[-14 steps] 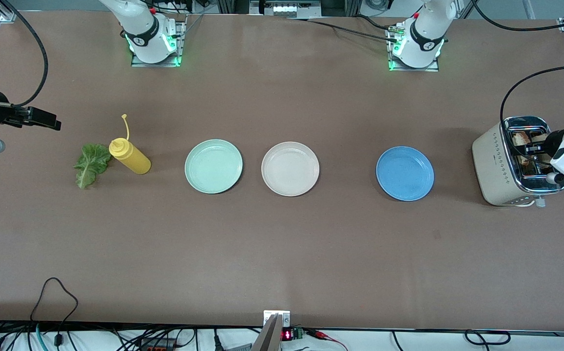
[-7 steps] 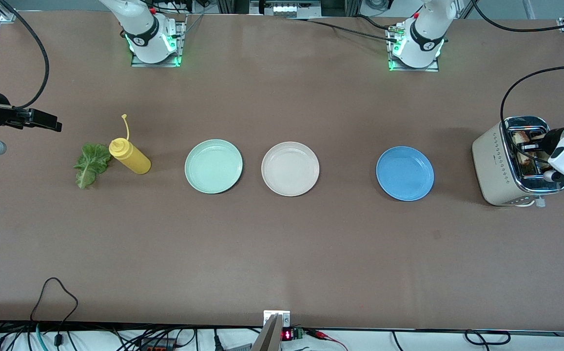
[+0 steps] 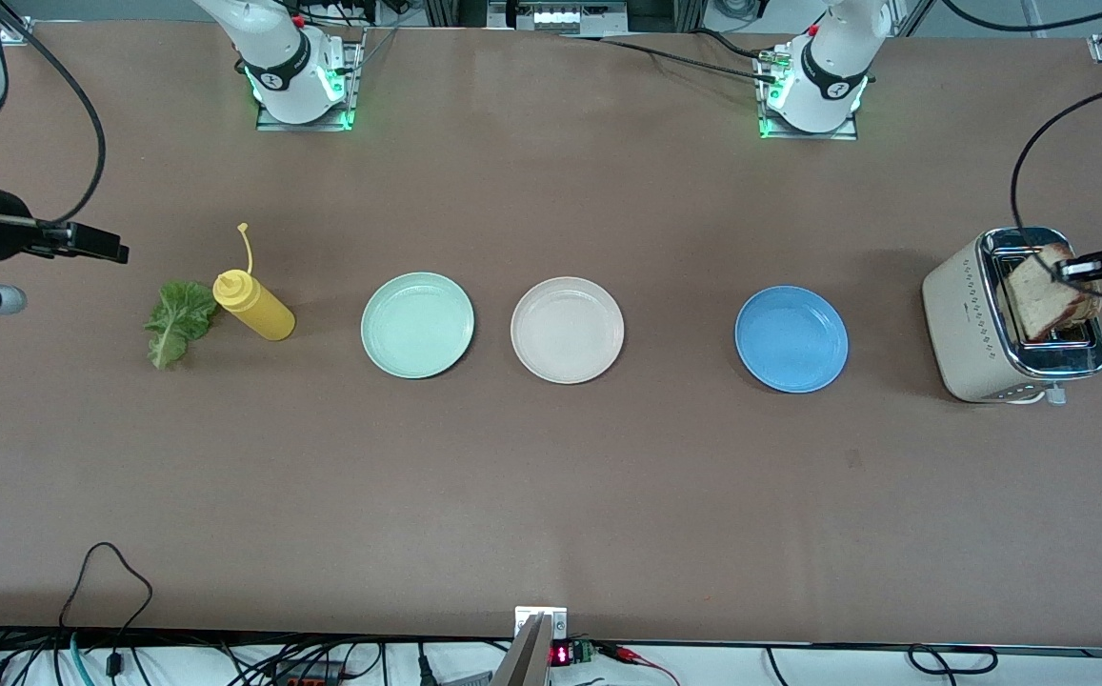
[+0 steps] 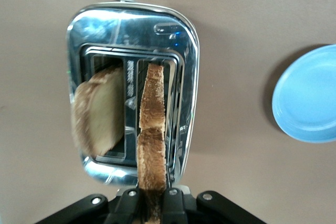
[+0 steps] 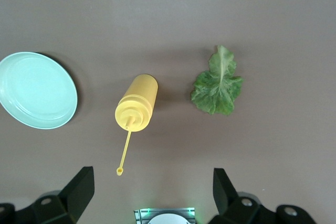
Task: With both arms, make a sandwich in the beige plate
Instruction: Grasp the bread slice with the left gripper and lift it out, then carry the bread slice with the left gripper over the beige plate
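Left wrist view: left pincer [image 4: 152, 205] clamped on bread slice [image 4: 152, 145] above toaster [image 4: 184, 51]; right pincer [image 5: 152, 190] agape.

A wide brown table [image 3: 551, 495] carries, from the right arm's end, a ruffled green lettuce leaf [image 3: 176, 322], a yellow squeeze bottle [image 3: 255, 305], a mint-green plate [image 3: 417, 325], a round beige plate [image 3: 567, 330], a blue plate [image 3: 791, 339] and a cream toaster [image 3: 974, 324].
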Robot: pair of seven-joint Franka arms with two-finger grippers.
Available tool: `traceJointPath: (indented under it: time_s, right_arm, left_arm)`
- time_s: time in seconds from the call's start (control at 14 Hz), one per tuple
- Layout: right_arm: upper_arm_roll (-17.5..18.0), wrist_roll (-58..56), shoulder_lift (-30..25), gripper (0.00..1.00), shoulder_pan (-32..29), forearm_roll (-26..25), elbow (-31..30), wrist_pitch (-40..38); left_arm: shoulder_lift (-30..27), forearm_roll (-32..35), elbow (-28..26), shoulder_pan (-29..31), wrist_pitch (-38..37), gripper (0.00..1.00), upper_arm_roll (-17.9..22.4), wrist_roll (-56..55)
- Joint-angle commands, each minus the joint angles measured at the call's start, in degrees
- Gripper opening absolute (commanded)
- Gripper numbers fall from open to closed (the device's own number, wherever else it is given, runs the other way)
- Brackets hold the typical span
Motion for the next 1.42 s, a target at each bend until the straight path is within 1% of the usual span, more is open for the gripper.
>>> traceJointPath:
  time_s: [0.0, 0.14, 0.36, 0.43, 0.5, 0.57, 0.71, 0.85, 0.93, 1.0, 1.14, 1.21, 1.35]
  right_arm:
    - [0.1, -0.7, 1.6, 1.00, -1.1, 0.7, 1.1, -1.2]
    - [0.1, -0.8, 1.7, 1.00, -1.8, 0.8, 1.1, -2.0]
    - [0.1, -0.9, 2.3, 1.00, -2.0, 0.7, 1.1, -2.4]
    - [0.1, -0.9, 2.3, 1.00, -1.9, 0.7, 1.1, -2.4]
    - [0.1, -0.8, 2.3, 1.00, -1.8, 0.7, 1.1, -2.4]
    - [0.1, -0.8, 2.3, 1.00, -1.9, 0.7, 1.1, -2.6]
    - [0.1, -0.8, 2.3, 1.00, -2.4, 0.8, 1.1, -2.7]
    - [0.1, -0.8, 2.3, 1.00, -2.6, 0.7, 1.1, -2.7]
    - [0.1, -0.8, 2.3, 1.00, -2.6, 0.7, 1.1, -2.6]
    - [0.1, -0.8, 2.3, 1.00, -2.6, 0.7, 1.2, -2.6]
    - [0.1, -0.7, 2.3, 1.00, -2.6, 0.7, 1.1, -2.7]
    - [0.1, -0.7, 2.3, 1.00, -2.6, 0.8, 1.1, -2.6]
    - [0.1, -0.5, 2.4, 1.00, -2.7, 0.8, 1.1, -2.6]
  left_arm:
    - [-2.2, 2.2, 3.4, -0.8, -4.2, 0.00, -2.3, 2.1]
    - [-4.0, 2.0, 3.4, -1.0, -5.4, 0.00, -2.9, 8.0]
    - [-5.7, 1.2, 3.6, -1.0, -7.7, 0.00, -6.8, 13.3]
    - [-5.7, 1.1, 3.5, -1.0, -7.8, 0.00, -8.7, 14.6]
    - [-5.4, 1.1, 3.4, -1.1, -7.8, 0.00, -11.0, 14.6]
    - [-5.0, 1.1, 3.3, -1.8, -7.8, 0.00, -14.4, 13.4]
    - [-3.9, 1.2, 2.6, -4.3, -7.3, 0.00, -19.4, 7.7]
    - [-1.7, 1.1, 2.4, -8.3, -6.5, 0.00, -21.3, 3.9]
    - [-0.4, 0.8, 2.4, -10.5, -5.7, 0.00, -21.4, 3.4]
    - [1.0, -1.8, 2.4, -12.5, -4.2, 0.00, -21.4, 3.2]
    - [4.7, -9.8, 2.5, -14.6, -0.4, 0.00, -21.4, 2.7]
    - [6.9, -14.3, 2.5, -15.9, 2.5, 0.00, -21.4, 1.7]
    - [10.5, -21.1, 2.5, -18.7, 7.5, 0.00, -21.4, -0.5]
